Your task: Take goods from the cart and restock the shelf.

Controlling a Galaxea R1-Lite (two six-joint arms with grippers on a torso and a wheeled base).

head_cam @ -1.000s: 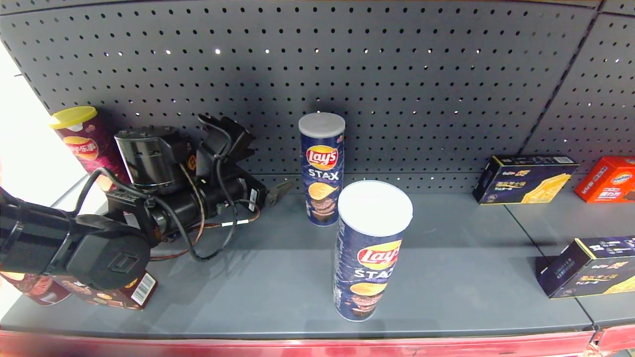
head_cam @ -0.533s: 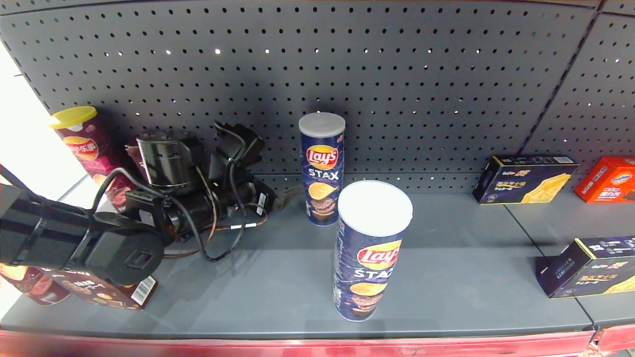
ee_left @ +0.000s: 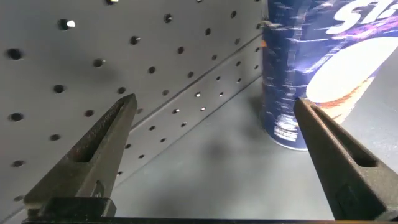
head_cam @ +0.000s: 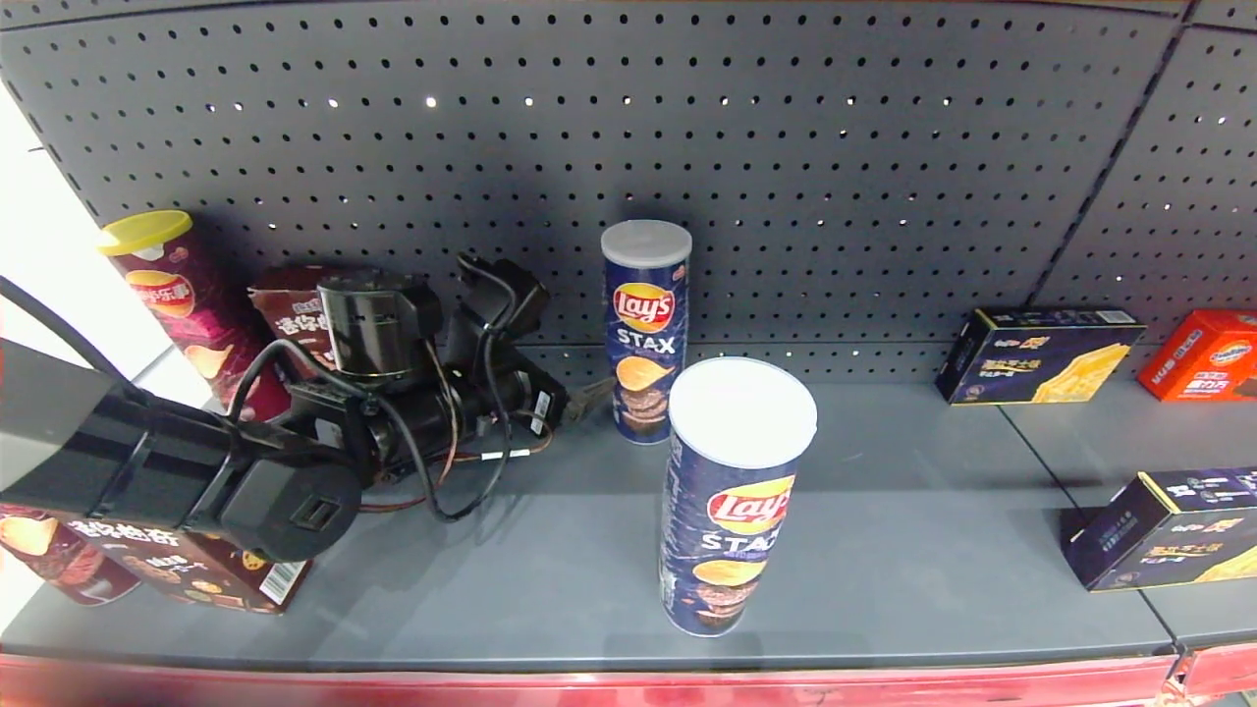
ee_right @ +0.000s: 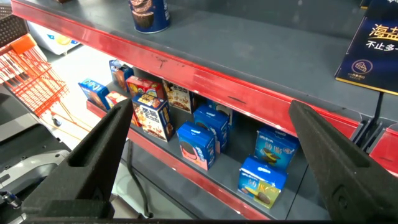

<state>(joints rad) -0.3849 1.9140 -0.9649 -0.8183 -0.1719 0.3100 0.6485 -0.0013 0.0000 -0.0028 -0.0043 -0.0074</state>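
Two tall blue chip cans stand on the grey shelf [head_cam: 903, 511]: one at the back by the pegboard [head_cam: 645, 329] and one near the front edge [head_cam: 732, 501]. My left gripper [head_cam: 589, 393] lies low on the shelf just left of the back can's base. In the left wrist view this gripper [ee_left: 214, 102] is open, with the back can [ee_left: 311, 74] beside one finger [ee_left: 336, 155] and bare pegboard between the jaws. My right gripper [ee_right: 210, 106] hangs open and holds nothing, in front of the shelf's red front edge [ee_right: 205, 81].
Maroon chip cans [head_cam: 167, 285] and a dark box [head_cam: 187, 574] crowd the shelf's left end. Dark blue boxes [head_cam: 1041, 353] [head_cam: 1169, 530] and an orange box [head_cam: 1203, 353] sit at the right. Below are blue boxes [ee_right: 202, 140] on a lower shelf and an orange cart [ee_right: 25, 68].
My left arm has slid right along the shelf toward the back can. That can has shifted slightly to the right. The front can has stayed put.
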